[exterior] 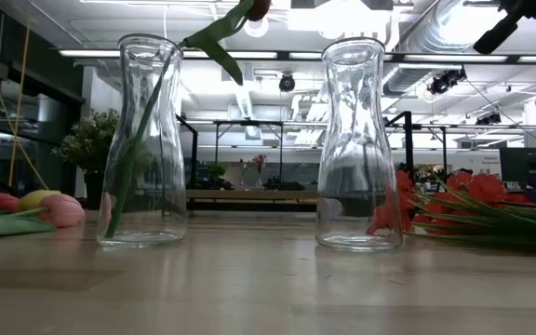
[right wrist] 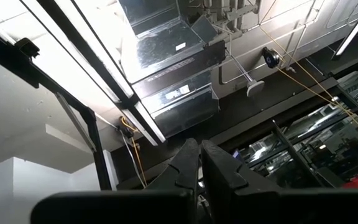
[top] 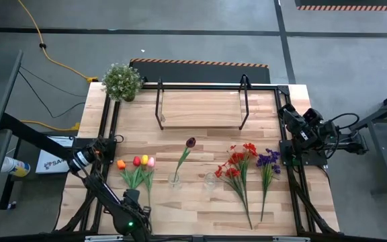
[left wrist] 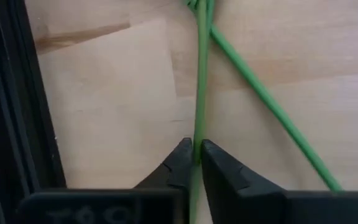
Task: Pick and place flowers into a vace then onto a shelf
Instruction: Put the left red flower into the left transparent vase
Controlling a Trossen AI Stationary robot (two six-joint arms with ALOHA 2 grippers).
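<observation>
Left claw (left wrist: 193, 155) pinches a tulip stem (left wrist: 199, 93) on the worktop (top: 200, 202); one maroon flower (top: 190, 142) sits in a vase (top: 174, 179), second vase (top: 210, 180) and shelf (top: 200, 107) empty, right claw (right wrist: 199, 163) parked shut.

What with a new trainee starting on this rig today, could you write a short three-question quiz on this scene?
1. True or false: both glass vases hold a flower.
2. The left hand is shut on: A) a green stem; B) a vase rim; C) the shelf frame.
3. Fill in: the red sprays and purple sprays lie on the ____.

Key
1. False: the maroon tulip stands in one vase; the other vase holds none.
2. A.
3. Tabletop.
</observation>
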